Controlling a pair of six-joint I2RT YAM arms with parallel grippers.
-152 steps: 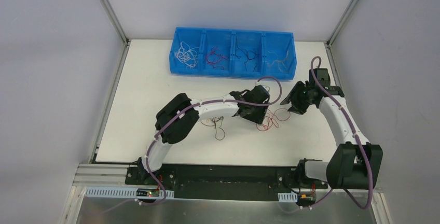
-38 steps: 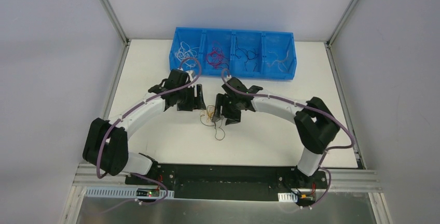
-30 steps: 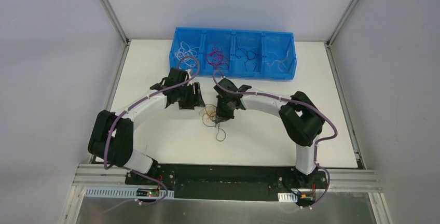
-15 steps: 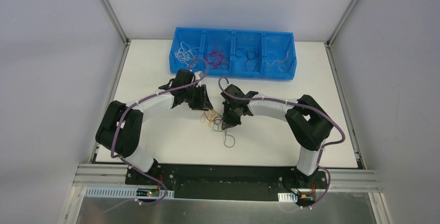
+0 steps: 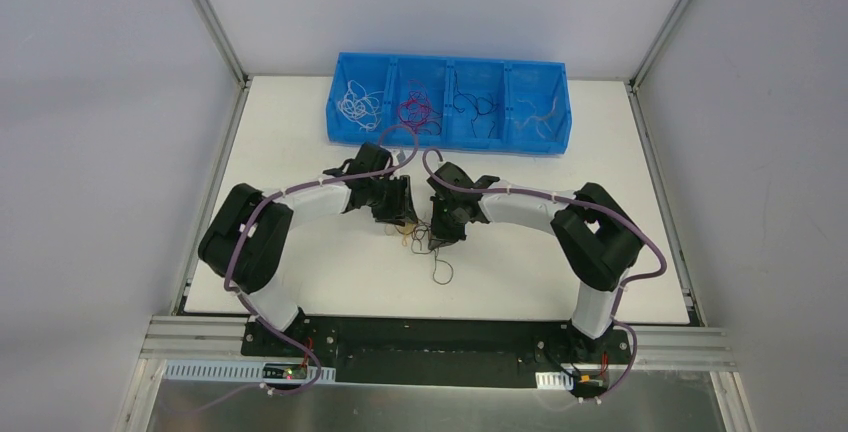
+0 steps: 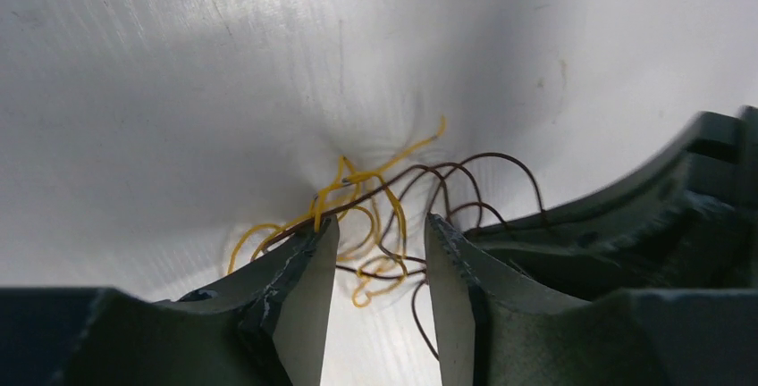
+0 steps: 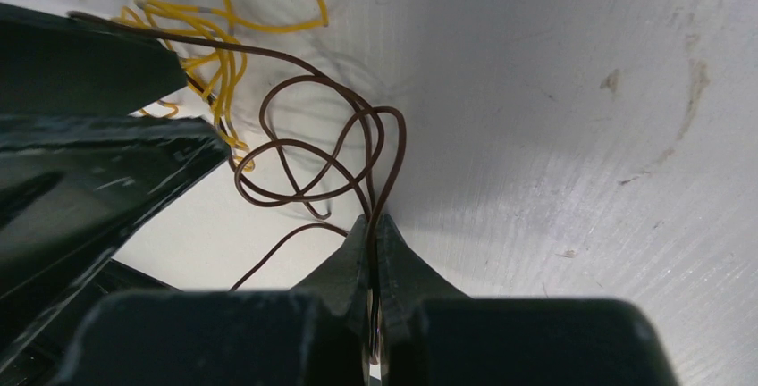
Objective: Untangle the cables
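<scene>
The cables on the table are a small tangle (image 5: 418, 242) of one yellow cable (image 6: 353, 174) and one dark brown cable (image 7: 399, 145), with a brown loop (image 5: 441, 270) trailing toward the near edge. My left gripper (image 6: 382, 221) is open and straddles the tangle, yellow and brown strands lying loose between its jaws. From the other side, my right gripper (image 7: 371, 222) is shut on the brown cable, a strand pinched at its fingertips. In the top view the left gripper (image 5: 403, 220) and right gripper (image 5: 438, 237) nearly touch over the tangle.
A blue bin (image 5: 450, 144) with several compartments stands at the back of the white table, holding white (image 5: 357, 104), red (image 5: 417, 109), black (image 5: 476, 110) and pale (image 5: 541, 112) wires. Both arms arch inward from the near edge. Metal frame posts border the table.
The left arm has swung left, bringing its gripper over the tangle. The right gripper has come down and shut on the brown cable.
</scene>
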